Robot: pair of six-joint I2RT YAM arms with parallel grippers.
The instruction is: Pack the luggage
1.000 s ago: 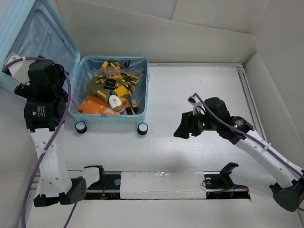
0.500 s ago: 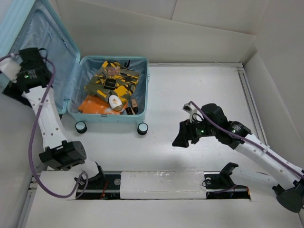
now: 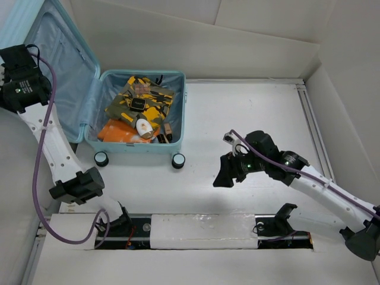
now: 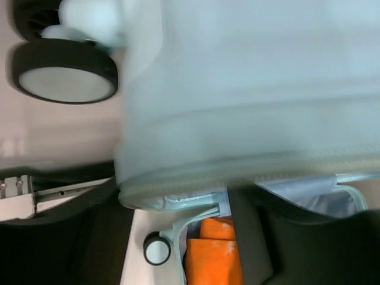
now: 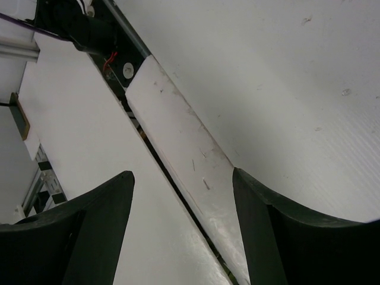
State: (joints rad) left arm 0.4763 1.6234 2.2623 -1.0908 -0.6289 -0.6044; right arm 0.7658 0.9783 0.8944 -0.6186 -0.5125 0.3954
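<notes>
The luggage (image 3: 176, 105) lies open at the back left, its pale aqua lid (image 3: 56, 56) standing up with grey-blue lining. Inside the base lie a camouflage cloth (image 3: 142, 98), an orange item (image 3: 116, 130) and a small white item (image 3: 143, 126). My left gripper (image 3: 18, 83) is high at the lid's outer left edge. In the left wrist view (image 4: 196, 249) its dark fingers (image 4: 77, 237) stand apart, and the blurred lid shell (image 4: 237, 101), a caster wheel (image 4: 62, 74) and the orange item (image 4: 214, 255) fill the frame. My right gripper (image 3: 224, 172) is open and empty over the bare table, as the right wrist view (image 5: 181, 202) shows.
White walls enclose the table at the back and right. A white-taped rail (image 3: 202, 230) with the arm bases runs along the near edge and shows in the right wrist view (image 5: 178, 148). Two front caster wheels (image 3: 101, 158) stand at the suitcase's near side.
My left arm has swung to the left, from in front of the lid to its outer left edge. My right gripper has drifted slightly toward the near edge, still open.
</notes>
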